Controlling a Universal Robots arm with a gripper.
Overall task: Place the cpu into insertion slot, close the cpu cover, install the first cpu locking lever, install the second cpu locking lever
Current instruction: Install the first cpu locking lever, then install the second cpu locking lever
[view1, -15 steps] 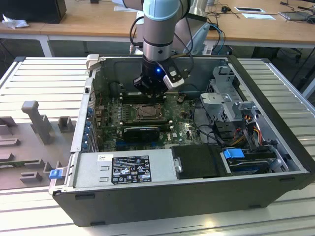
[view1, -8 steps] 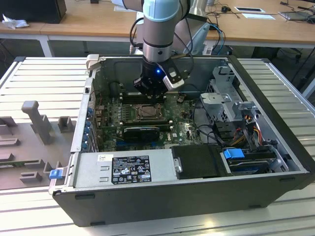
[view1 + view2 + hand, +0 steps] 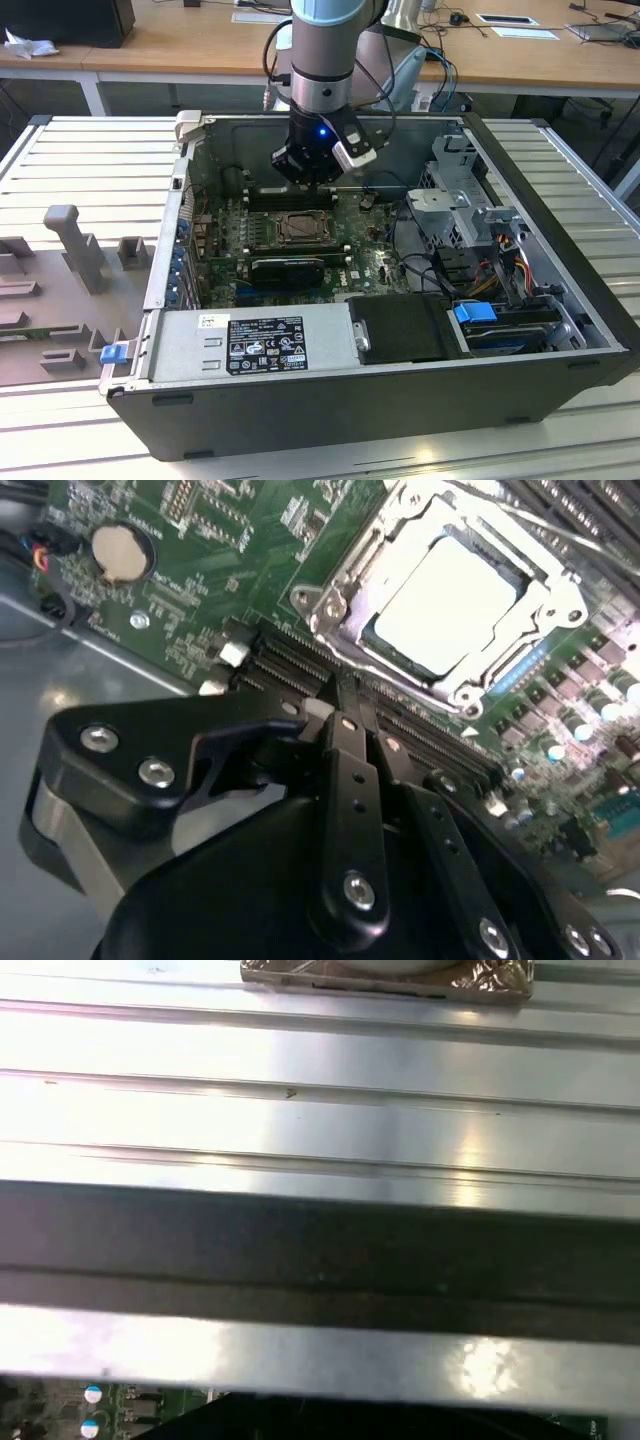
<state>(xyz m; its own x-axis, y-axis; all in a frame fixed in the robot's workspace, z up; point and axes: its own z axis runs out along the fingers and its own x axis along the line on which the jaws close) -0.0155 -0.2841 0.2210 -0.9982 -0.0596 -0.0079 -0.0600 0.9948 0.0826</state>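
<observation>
Silver chip first: the cpu [image 3: 450, 590] lies flat and face up inside the insertion slot [image 3: 335, 615], squared to the socket's metal surround, its edges running parallel with the long black memory slots [image 3: 400, 730] just beside it on the green circuit board [image 3: 190, 550]. Being square, it has no long axis worth naming; its broad face points straight up out of the case. I would judge it light, stiff and slick on top, with a delicate underside, so the sensible hold is by two opposite edges rather than the face. The cpu cover [image 3: 470, 685] looks to frame the chip, a bright metal border around the pale window, though from here I cannot say whether it is fully pressed down or whether any locking lever is latched. The gripper [image 3: 362, 730] hangs above the memory slots, near the socket yet clear of it, its two black fingers [image 3: 345, 770] drawn tight together with nothing between them. From the exterior view the arm reaches down into the open computer case [image 3: 560, 300], the gripper [image 3: 305, 180] hovering just beyond the socket [image 3: 296, 228] toward the back wall, touching nothing that I can make out.
</observation>
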